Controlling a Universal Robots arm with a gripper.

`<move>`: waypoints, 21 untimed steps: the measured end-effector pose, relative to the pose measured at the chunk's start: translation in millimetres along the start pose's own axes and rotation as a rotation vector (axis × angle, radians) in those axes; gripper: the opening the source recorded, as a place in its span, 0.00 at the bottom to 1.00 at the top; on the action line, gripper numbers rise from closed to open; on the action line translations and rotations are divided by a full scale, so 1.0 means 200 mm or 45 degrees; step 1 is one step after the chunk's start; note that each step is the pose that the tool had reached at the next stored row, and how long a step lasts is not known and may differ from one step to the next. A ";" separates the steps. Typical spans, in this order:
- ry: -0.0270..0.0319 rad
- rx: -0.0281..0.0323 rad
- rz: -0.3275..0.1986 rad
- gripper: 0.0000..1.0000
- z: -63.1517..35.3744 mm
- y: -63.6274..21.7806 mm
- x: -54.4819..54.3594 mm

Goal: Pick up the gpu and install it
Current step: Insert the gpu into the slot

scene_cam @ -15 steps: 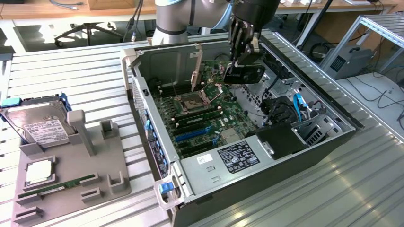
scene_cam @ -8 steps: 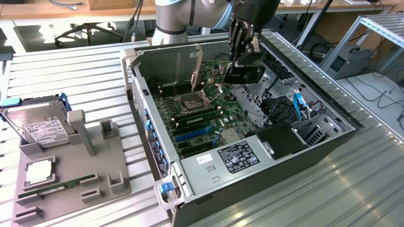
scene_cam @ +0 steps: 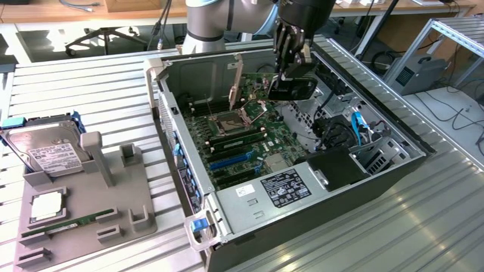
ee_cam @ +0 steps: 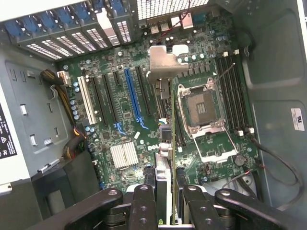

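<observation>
Now your gripper (ee_cam: 168, 194) is clamped on the gpu (ee_cam: 165, 67).
You see it edge-on, its silver end out over the motherboard (ee_cam: 124, 120).

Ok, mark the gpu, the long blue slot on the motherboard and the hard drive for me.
gpu (ee_cam: 165, 64): wrist view, on its silver metal bracket.
blue slot (ee_cam: 133, 98): wrist view, about mid-length of the long connector.
hard drive (scene_cam: 51, 155): exterior view, on its white label.

gpu (ee_cam: 165, 64) bracket shiny metal; case (ee_cam: 273, 57) matt metal
</observation>
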State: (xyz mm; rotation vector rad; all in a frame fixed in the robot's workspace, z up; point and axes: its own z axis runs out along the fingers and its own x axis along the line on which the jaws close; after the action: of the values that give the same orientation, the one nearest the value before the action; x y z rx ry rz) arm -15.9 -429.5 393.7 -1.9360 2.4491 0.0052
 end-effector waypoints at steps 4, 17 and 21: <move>0.0003 -0.0001 -0.007 0.27 0.000 0.000 0.00; 0.0006 -0.0004 -0.034 0.27 0.001 0.000 0.00; 0.0008 -0.0004 -0.042 0.27 0.001 0.000 0.00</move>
State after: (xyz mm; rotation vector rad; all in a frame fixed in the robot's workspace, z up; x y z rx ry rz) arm -15.8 -429.5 393.5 -1.9764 2.4174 0.0045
